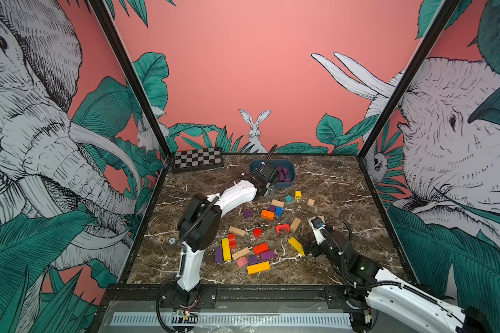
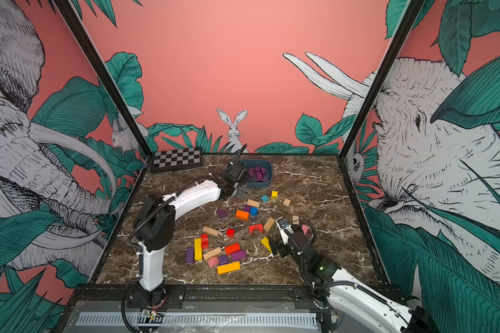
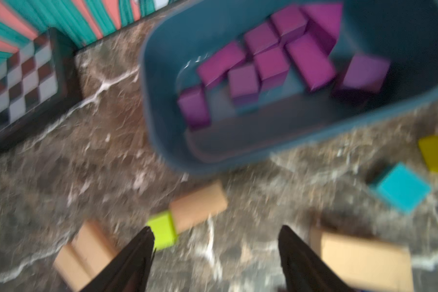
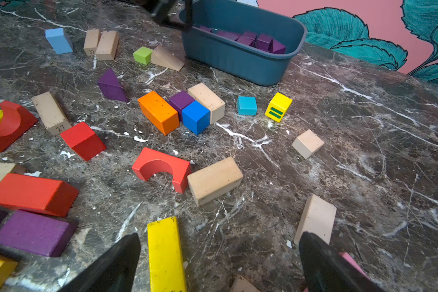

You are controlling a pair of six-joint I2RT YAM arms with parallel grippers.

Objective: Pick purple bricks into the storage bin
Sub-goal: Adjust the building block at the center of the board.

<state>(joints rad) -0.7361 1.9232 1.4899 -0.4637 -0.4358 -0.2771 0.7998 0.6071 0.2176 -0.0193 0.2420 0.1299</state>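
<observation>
Blurry storage bin (image 3: pixel 159 88), purple bricks (image 3: pixel 309 60)

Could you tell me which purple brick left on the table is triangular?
The purple prism lying alone near the orange block; the other loose purple bricks are box-shaped.

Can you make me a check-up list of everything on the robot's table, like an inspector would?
Surface: brown marble tabletop, white veins, no spills seen.
Job's things: storage bin toward the far side holds a heap of purple bricks; at least five purple pieces lie on the table, including a purple bar and a purple wedge.
Clutter: red, orange, yellow, blue, green, pink and plain wooden blocks scattered; checkerboard box in the far corner.
Grippers: left gripper open, empty, near the bin; right gripper open, empty, a yellow block just ahead.
Cables: black cables run along both arms.
Surroundings: pink jungle mural with elephants and a rabbit.
</observation>
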